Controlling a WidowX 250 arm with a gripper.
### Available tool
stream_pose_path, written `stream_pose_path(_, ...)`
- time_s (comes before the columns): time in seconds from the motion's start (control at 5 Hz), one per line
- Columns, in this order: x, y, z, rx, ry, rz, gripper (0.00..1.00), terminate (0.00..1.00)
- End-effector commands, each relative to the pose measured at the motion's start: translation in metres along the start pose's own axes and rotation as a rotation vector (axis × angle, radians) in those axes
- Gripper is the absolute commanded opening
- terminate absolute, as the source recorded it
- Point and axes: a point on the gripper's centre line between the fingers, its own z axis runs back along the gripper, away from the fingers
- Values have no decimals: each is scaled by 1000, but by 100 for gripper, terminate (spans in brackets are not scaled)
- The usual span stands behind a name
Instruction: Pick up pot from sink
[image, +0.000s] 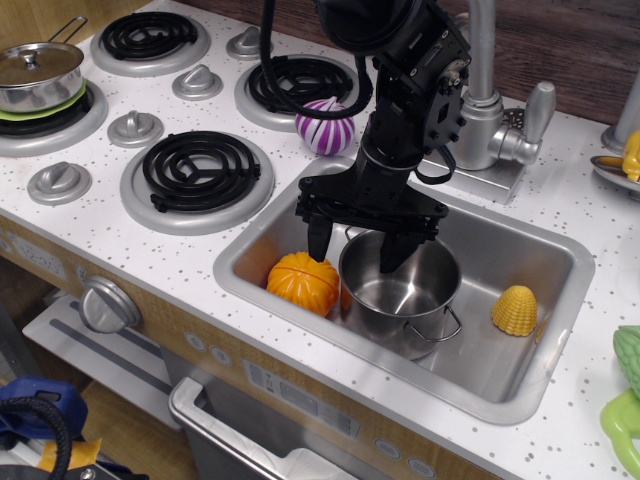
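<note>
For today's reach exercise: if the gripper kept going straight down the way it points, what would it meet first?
Most likely the pot: the open gripper points down over its left rim, one finger seemingly outside, the other inside. Depth is unclear, so rim or inner floor could come first.

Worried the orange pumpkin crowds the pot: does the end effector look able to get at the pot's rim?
Probably yes. The end effector is open, one finger outside the pot rim, one inside; the pumpkin sits beside, apparently just clear of the outer finger.
</note>
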Motion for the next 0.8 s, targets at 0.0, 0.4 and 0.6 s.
stream_pose_path(0.0, 0, 0, 0, 0, 0, 0, 100, 0)
stream_pose_path(0.4, -6, 2, -26, -78, -11, 16, 100, 0)
stream_pose_path(0.6, -8, 1, -28, -94, -14, 40, 0, 0)
